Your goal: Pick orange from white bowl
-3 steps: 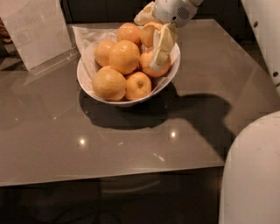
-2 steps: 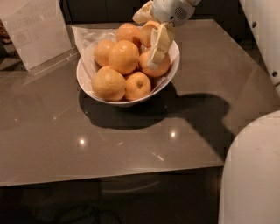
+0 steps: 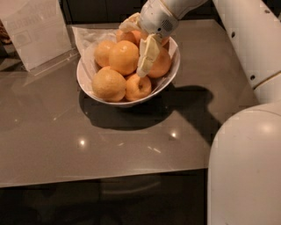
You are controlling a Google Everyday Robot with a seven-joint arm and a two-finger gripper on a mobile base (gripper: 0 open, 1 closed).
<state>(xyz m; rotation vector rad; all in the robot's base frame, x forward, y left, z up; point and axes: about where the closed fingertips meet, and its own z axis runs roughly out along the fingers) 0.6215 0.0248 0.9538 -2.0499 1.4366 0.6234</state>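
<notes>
A glossy white is shown by the white bowl [image 3: 86,81], and an even bright orange by the orange [image 3: 124,57] (a paler, yellowish skin is seen on the front fruit [image 3: 108,84]). The claw [image 3: 139,44], set over the bowl's far side among the fruit, is coloured pale cream-yellow beneath a white arm [image 3: 167,13]. The worktop [image 3: 131,145] is finished in plain grey-brown.

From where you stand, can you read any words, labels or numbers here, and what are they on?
Sign card in its clear stand, left of the white bowl: printed lines, too blurred to read.
Oranges, bowl, table and the pincer reaching down among the oranges: no text visible.
</notes>
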